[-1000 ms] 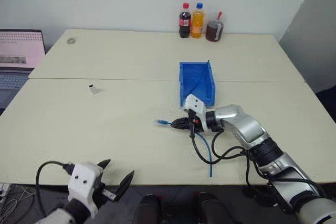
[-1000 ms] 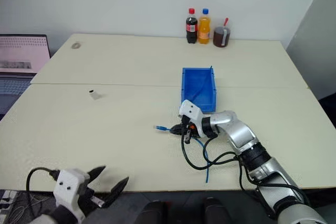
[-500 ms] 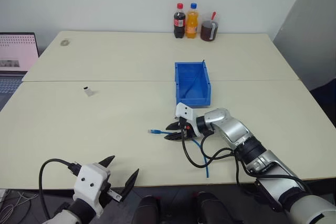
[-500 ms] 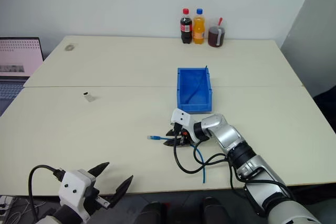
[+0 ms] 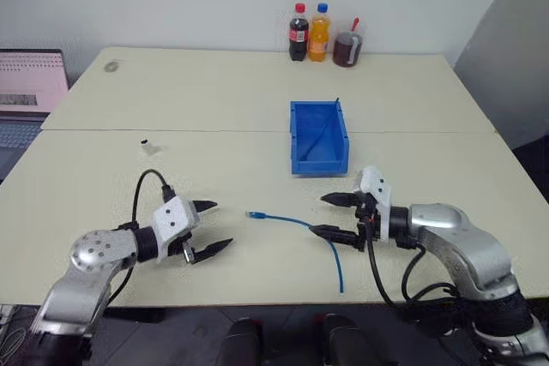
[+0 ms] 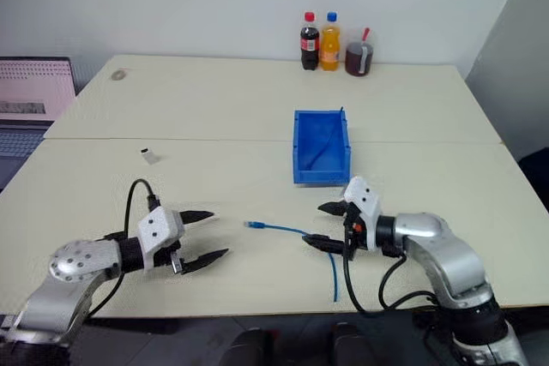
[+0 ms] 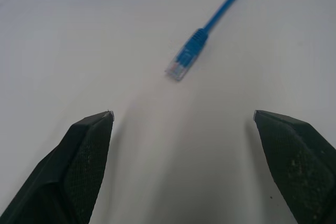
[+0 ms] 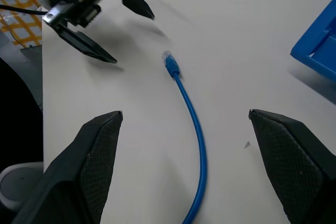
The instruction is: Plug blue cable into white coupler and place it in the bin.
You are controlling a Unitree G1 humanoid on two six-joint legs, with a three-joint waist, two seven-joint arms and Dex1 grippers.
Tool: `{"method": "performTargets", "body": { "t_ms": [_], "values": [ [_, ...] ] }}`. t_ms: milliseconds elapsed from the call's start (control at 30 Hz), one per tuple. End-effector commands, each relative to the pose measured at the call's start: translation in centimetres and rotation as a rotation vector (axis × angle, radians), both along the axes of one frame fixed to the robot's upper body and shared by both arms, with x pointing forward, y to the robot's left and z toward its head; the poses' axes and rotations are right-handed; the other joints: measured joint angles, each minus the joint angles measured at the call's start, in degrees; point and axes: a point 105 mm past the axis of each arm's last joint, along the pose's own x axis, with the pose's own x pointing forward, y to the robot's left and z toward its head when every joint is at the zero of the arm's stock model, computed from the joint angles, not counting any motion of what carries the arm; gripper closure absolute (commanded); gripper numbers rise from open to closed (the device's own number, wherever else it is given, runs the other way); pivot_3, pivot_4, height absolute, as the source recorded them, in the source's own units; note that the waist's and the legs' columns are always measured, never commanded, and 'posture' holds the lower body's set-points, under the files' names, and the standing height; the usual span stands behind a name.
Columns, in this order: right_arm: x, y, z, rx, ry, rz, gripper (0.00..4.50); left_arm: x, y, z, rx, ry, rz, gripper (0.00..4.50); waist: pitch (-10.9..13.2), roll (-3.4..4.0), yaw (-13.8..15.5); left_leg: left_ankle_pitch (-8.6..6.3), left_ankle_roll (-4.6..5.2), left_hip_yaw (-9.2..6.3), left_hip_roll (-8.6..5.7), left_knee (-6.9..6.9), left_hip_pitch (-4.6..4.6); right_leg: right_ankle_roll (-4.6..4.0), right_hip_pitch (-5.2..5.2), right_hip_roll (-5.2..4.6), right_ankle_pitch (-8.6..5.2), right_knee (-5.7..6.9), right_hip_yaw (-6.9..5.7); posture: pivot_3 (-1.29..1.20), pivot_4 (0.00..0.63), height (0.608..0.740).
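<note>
The blue cable [image 5: 302, 224] lies loose on the table, its plug [image 5: 255, 213] pointing left and its tail running to the front edge. My left gripper [image 5: 221, 224] hovers open just left of the plug [image 7: 185, 61], nothing between its fingers. My right gripper [image 5: 319, 214] stands open just right of the cable's bend, holding nothing; in its wrist view the cable [image 8: 193, 124] runs between the spread fingers. The white coupler [image 5: 150, 147] sits alone at the table's left. The bin [image 5: 319, 136] stands behind the cable, and I cannot tell whether anything lies in it.
Two bottles [image 5: 309, 33] and a cup with a straw [image 5: 347, 47] stand at the table's far edge. A laptop [image 5: 30, 83] sits off the table's left side. A seam [image 5: 214, 130] crosses the table in front of the far half.
The right gripper has opened, let go of the cable and drawn back to the right. The left arm has come up over the table toward the plug. The camera has barely shifted.
</note>
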Motion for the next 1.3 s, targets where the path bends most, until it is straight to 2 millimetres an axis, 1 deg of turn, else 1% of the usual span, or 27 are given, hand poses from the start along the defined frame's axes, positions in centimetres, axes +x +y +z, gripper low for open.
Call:
{"method": "performTargets", "body": {
  "t_ms": [33,100,267,467,533,567,633,733,867,1000,1167,1200,1300],
  "values": [
    [-0.8,-0.7,0.7,-0.018,-0.046,-0.013,0.39,1.8,-0.5,-0.5,0.030,0.020,-0.110,0.00,-0.01,-0.08,-0.14,0.00,0.00,-0.02,0.01,0.01,-0.01,0.00,0.00,0.02,0.00,0.00,-0.03,0.00,0.150,0.740],
    [-0.7,-1.2,0.7,-0.023,-0.046,-0.054,0.39,2.7,-1.2,-0.6,0.040,0.048,-0.174,0.00,-0.01,-0.06,-0.17,0.00,0.00,0.00,0.00,0.02,0.01,0.01,0.02,0.02,0.01,0.02,0.00,0.00,0.150,0.740],
    [-0.7,-2.2,0.9,-0.018,-0.043,-0.131,0.39,4.1,-2.6,-1.1,0.083,0.080,-0.289,0.00,-0.04,-0.10,0.32,0.00,0.01,-0.05,-0.01,0.15,-0.02,0.07,0.07,0.07,0.04,0.04,-0.03,0.00,0.150,0.740],
    [-0.3,-3.2,0.3,-0.060,-0.060,-0.213,0.39,4.8,-2.8,-2.0,0.151,0.095,-0.364,0.00,-0.17,-0.05,0.37,0.00,0.01,-0.06,-0.07,0.18,-0.03,0.11,0.12,0.02,0.06,0.02,-0.01,0.00,0.150,0.740],
    [-0.3,-3.4,0.3,-0.059,-0.061,-0.231,0.35,4.8,-2.7,-2.2,0.154,0.116,-0.371,0.40,-0.30,0.02,0.37,0.01,0.01,-0.06,-0.06,0.20,0.01,0.13,0.15,0.03,0.07,0.04,-0.01,0.00,0.150,0.740],
    [-0.3,-3.4,0.4,-0.055,-0.059,-0.240,0.35,4.8,-2.6,-2.3,0.159,0.121,-0.373,0.50,-0.36,0.08,0.34,0.01,0.02,-0.07,-0.06,0.20,0.02,0.13,0.16,0.03,0.07,0.04,-0.01,0.00,0.150,0.740],
    [-0.4,-3.6,0.4,-0.050,-0.056,-0.253,0.35,4.9,-2.4,-2.5,0.157,0.142,-0.368,0.97,-0.42,0.18,0.33,0.01,0.02,-0.07,-0.06,0.21,0.04,0.14,0.18,0.04,0.08,0.05,-0.01,0.00,0.150,0.740],
    [-0.6,-3.8,0.3,-0.058,-0.055,-0.260,0.35,4.8,-2.1,-2.6,0.153,0.165,-0.360,1.43,-0.57,0.32,0.22,0.02,0.03,-0.09,-0.06,0.22,0.06,0.16,0.20,0.05,0.09,0.07,-0.01,0.00,0.150,0.740],
    [-0.4,-3.9,0.4,-0.054,-0.050,-0.275,0.35,4.6,-1.5,-2.9,0.163,0.177,-0.357,2.23,-0.69,0.41,0.12,0.02,0.03,-0.10,-0.03,0.22,0.10,0.16,0.22,0.09,0.09,0.07,-0.01,0.00,0.150,0.740],
    [-0.2,-3.6,0.6,-0.066,-0.073,-0.258,0.35,4.0,-1.0,-3.5,0.165,0.193,-0.351,3.06,-0.83,0.53,0.06,0.02,0.04,-0.11,-0.01,0.22,0.12,0.16,0.24,0.11,0.09,0.08,0.01,0.00,0.150,0.740],
    [0.1,-3.2,0.8,-0.054,-0.073,-0.249,0.35,3.8,-1.2,-3.6,0.145,0.211,-0.345,4.10,-0.95,0.67,0.04,0.02,0.04,-0.12,0.01,0.21,0.21,0.15,0.33,0.13,0.09,0.08,0.00,0.00,0.150,0.740],
    [0.1,-3.1,0.8,-0.054,-0.073,-0.247,0.35,3.7,-1.2,-3.7,0.144,0.214,-0.344,4.24,-0.96,0.67,0.04,0.02,0.04,-0.12,0.02,0.21,0.23,0.15,0.36,0.14,0.08,0.07,0.00,0.00,0.150,0.740],
    [0.3,-3.0,1.0,-0.052,-0.076,-0.239,0.35,3.7,-1.3,-3.6,0.122,0.223,-0.319,4.28,-0.95,0.68,-0.05,0.02,0.03,-0.10,0.02,0.18,0.38,0.13,0.52,0.14,0.07,0.02,0.02,0.00,0.150,0.740]
  ]
}}
